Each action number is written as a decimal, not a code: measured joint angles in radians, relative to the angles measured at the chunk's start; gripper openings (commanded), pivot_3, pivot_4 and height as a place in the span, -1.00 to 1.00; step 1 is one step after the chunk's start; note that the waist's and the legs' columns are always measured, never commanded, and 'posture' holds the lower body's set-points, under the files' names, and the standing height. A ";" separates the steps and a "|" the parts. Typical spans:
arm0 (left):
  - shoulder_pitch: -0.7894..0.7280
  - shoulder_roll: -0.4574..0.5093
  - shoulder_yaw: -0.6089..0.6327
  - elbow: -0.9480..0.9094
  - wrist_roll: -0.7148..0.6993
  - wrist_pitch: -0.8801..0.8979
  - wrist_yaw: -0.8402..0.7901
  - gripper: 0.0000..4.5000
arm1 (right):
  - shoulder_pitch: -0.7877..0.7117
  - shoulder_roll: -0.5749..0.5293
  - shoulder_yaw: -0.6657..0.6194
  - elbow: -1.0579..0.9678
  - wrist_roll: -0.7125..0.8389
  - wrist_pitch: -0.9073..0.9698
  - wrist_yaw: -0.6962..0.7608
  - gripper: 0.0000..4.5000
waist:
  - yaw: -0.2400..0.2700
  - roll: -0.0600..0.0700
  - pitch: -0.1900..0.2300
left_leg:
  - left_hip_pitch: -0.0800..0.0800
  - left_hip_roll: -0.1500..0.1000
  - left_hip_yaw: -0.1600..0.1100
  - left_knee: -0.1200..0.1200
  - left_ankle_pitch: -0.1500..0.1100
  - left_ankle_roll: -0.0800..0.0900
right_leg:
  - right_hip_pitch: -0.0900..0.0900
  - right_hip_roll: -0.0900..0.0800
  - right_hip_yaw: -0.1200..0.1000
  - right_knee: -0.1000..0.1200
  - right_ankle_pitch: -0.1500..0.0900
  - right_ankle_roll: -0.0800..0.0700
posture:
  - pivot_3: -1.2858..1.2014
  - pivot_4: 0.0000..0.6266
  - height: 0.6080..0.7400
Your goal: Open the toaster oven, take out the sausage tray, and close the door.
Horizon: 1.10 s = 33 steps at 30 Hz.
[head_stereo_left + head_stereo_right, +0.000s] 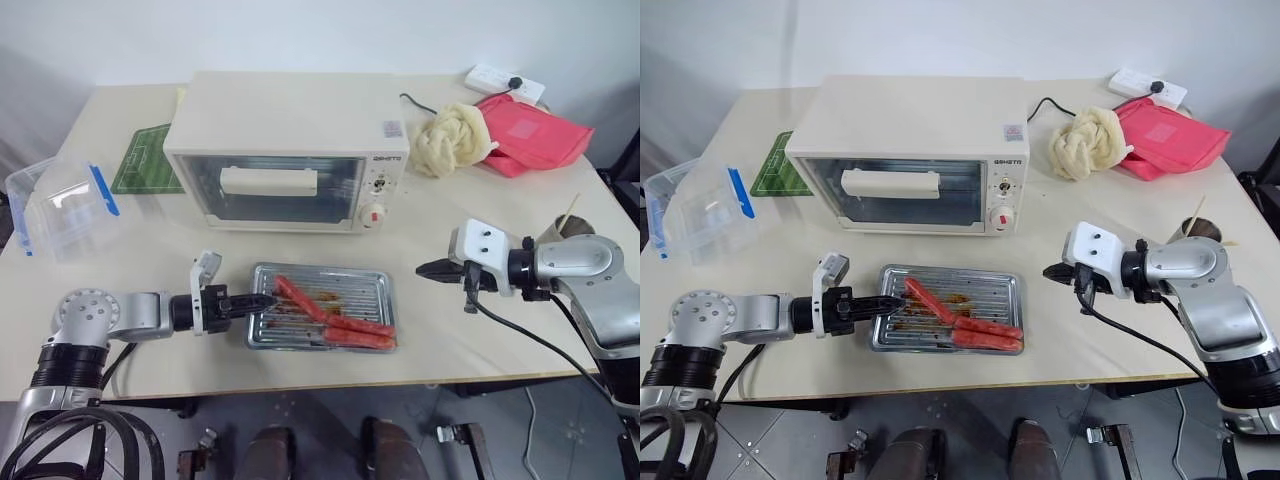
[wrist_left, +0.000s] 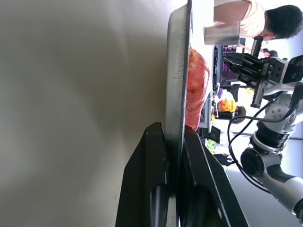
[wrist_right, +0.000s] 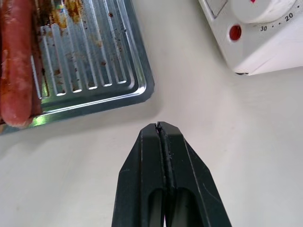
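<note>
The cream-white toaster oven (image 1: 285,120) stands at the middle back of the table, its glass door (image 1: 270,190) closed. In front of it on the table lies the silver sausage tray (image 1: 366,291) with a few red sausages (image 1: 335,320) on its rack. My left gripper (image 1: 266,300) is shut on the tray's left rim; the left wrist view shows the rim (image 2: 177,71) pinched between the fingers (image 2: 147,179) and a sausage (image 2: 195,85) beyond. My right gripper (image 1: 423,268) hovers just right of the tray, shut and empty, its fingertips (image 3: 158,127) pressed together near the tray's corner (image 3: 137,90).
A clear plastic box with blue clips (image 1: 60,205) sits at the left edge and a green mat (image 1: 148,160) lies behind it. A cream cloth (image 1: 452,140), a red bag (image 1: 530,132) and a power strip (image 1: 505,80) occupy the back right. A cup with a stick (image 1: 565,228) stands far right.
</note>
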 measured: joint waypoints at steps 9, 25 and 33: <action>-0.031 -0.041 0.009 0.039 0.190 0.023 -0.136 0.03 | 0.038 -0.001 -0.018 -0.038 0.008 0.025 -0.035 -1.00 | 0.007 0.000 0.000 | 0.000 0.000 0.000 0.002 0.000 0.001 | 0.000 0.000 0.000 0.002 0.000 0.000 | 0.03 -0.52 1.00; -0.019 0.083 0.027 -0.019 0.389 -0.117 -0.349 1.00 | 0.072 0.005 -0.072 -0.019 0.073 0.055 -0.070 -0.75 | -0.009 -0.001 -0.001 | 0.004 0.001 0.001 0.002 0.000 0.001 | 0.000 0.000 0.002 0.008 0.000 0.000 | 0.03 -0.52 1.00; 0.068 0.101 0.046 -0.012 0.627 -0.571 -0.539 1.00 | 0.147 -0.001 -0.109 0.009 0.129 0.014 -0.008 0.37 | -0.010 -0.001 0.000 | 0.001 0.001 0.003 0.002 0.000 0.001 | -0.002 0.000 0.002 0.006 0.000 0.000 | 0.03 -0.52 1.00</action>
